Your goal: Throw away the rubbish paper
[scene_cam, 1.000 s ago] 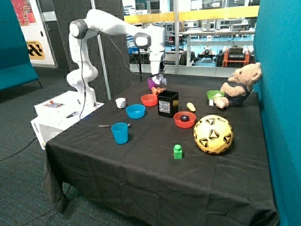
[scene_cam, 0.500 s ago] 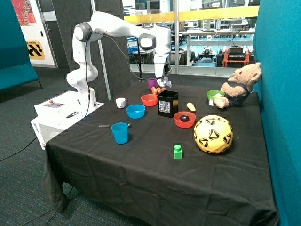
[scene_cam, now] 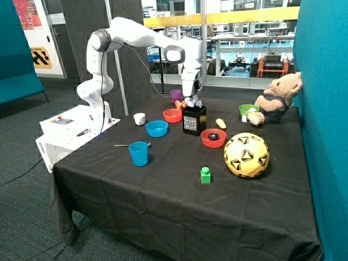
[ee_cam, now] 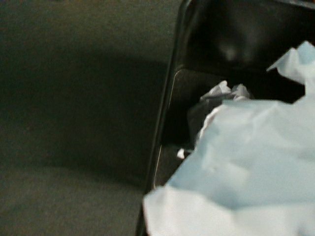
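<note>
Outside view, near to far: a green block (scene_cam: 205, 174), a yellow ball (scene_cam: 246, 155), then the black bin (scene_cam: 193, 119). Just above its opening, the gripper (scene_cam: 193, 100) clenches the rubbish paper (scene_cam: 196, 101); another wad (ee_cam: 224, 92) lies inside.

A worktop (scene_cam: 163, 201) draped in black cloth carries a scatter of items. Near its front edge stands a small green block (scene_cam: 205, 175), with a yellow-and-black ball (scene_cam: 246, 155) just beside it toward the teal wall. A blue cup (scene_cam: 138, 153) stands near a metal spoon (scene_cam: 126, 145). Behind them sit a blue bowl (scene_cam: 156, 128), a small white cup (scene_cam: 140, 118), and a red bowl (scene_cam: 172, 115). Another red bowl (scene_cam: 213, 137) holds a dark object. A yellow banana-like piece (scene_cam: 221, 123) lies behind it. At the far side, a teddy bear (scene_cam: 276, 99) sits beside a green bowl (scene_cam: 248, 111), and a purple cup (scene_cam: 175, 95) stands at the back.
</note>
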Available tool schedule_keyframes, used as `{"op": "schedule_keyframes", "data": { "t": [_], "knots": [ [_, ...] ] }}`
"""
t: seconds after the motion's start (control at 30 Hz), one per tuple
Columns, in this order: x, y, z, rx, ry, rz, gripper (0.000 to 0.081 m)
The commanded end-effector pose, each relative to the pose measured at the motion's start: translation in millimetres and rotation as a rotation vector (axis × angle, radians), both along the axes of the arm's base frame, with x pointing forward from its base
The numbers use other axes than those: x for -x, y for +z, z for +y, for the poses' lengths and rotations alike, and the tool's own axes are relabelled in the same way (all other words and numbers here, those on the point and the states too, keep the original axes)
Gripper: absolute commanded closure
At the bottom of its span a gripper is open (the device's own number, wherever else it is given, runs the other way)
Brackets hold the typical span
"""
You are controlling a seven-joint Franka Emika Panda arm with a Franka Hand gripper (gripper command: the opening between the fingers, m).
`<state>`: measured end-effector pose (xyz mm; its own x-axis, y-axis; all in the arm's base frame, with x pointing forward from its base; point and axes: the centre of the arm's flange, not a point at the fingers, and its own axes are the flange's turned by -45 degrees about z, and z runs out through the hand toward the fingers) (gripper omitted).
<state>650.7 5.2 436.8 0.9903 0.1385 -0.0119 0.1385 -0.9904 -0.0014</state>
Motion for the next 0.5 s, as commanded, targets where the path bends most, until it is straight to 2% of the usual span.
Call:
{"op": "schedule_keyframes", "data": {
  "t": [0.0,0.2,0.3,0.47],
  "knots": [
    [-8.9,-21.1,-1.2,-0.0002,-0.013,-0.012,0.0808],
    [-9.7,-25.7,-2.9,-0.0002,-0.019,-0.012,0.0808],
    [-9.0,-25.1,-4.1,-0.0002,-0.014,-0.012,0.0534],
    [-9.0,-23.0,-5.8,-0.0002,-0.011,-0.012,0.0311]
  ]
}}
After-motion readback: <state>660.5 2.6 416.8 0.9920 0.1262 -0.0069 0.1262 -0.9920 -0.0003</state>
